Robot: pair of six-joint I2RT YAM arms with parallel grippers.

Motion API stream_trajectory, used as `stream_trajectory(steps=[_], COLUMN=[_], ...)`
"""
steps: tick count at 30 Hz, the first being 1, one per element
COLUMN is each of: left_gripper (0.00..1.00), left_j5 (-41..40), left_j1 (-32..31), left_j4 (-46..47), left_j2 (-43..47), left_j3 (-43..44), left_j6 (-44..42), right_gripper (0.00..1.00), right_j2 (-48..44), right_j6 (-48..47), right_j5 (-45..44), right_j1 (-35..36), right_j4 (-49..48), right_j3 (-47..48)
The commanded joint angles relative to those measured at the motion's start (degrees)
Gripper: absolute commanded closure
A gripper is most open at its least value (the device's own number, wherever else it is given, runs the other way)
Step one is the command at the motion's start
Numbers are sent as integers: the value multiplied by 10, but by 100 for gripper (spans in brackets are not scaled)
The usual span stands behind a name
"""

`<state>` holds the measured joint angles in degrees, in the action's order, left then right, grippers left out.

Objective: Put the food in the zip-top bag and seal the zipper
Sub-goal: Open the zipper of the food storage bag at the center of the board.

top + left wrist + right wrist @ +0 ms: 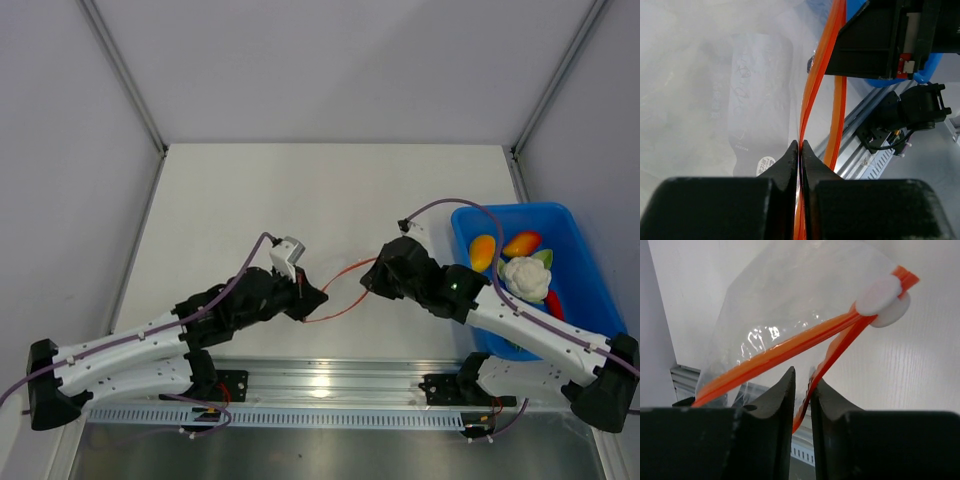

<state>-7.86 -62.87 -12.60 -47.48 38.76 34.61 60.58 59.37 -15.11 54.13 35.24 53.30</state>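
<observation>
The clear, crinkly plastic zip-top bag (790,300) sits mid-table between our arms. Its thin orange-red zipper (340,290) runs left to right from gripper to gripper, lips parted. Our left gripper (799,150) pinches the strip, fingers pressed together. Our right gripper (804,377) has nearly closed around one lip; whether it clamps, we cannot tell. The toy food (525,275) lies in the blue plastic bin (575,215), nearest our right arm.

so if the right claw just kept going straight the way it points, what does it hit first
The zipper of the zip-top bag: one orange lip sits in the gap of the right claw, the other crosses just ahead, then probably clear film.
</observation>
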Motion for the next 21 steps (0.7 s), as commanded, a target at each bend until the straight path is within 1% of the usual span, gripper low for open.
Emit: stream_trajectory(steps=[1, 2, 3, 4, 5, 6, 7, 9, 10, 13, 16, 21], left_gripper=[93, 91, 90, 86, 83, 79, 68, 60, 52, 42, 38, 33], left_j5=[16, 19, 20, 19, 15, 13, 9, 1, -3, -26, -45, -30], left_j1=[-5, -5, -6, -6, -7, -7, -8, -9, -10, -11, -11, -11], left_j4=[50, 53, 53, 52, 52, 50, 50, 36, 25, -14, -44, -66], left_j2=[-2, -3, -5, -2, 0, 5, 15, 27, 38, 65, 80, 62], left_j3=[-18, -20, -22, -25, -31, -34, -42, -48, -48, -43, -31, 10], left_j6=[13, 18, 20, 20, 24, 27, 29, 33, 33, 23, 11, -2], right_gripper=[81, 87, 90, 94, 100, 100, 100, 100, 100, 100, 100, 100], right_j2=[19, 24, 36, 42, 50, 64, 69, 81, 88, 92, 92, 93], right_j6=[-50, -57, -64, -87, -101, -112, -123, -150, -153, -161, -163, -168], right_j5=[6, 12, 19, 31, 61, 72, 80, 105, 111, 134, 155, 180], right_j1=[-13, -16, -16, -21, -22, -23, -24, -23, -22, -21, -19, -11], right_j4=[-39, -44, -44, -46, -51, -50, -50, -53, -56, -68, -66, -53], right_j3=[21, 22, 25, 31, 35, 39, 43, 50, 51, 51, 56, 76])
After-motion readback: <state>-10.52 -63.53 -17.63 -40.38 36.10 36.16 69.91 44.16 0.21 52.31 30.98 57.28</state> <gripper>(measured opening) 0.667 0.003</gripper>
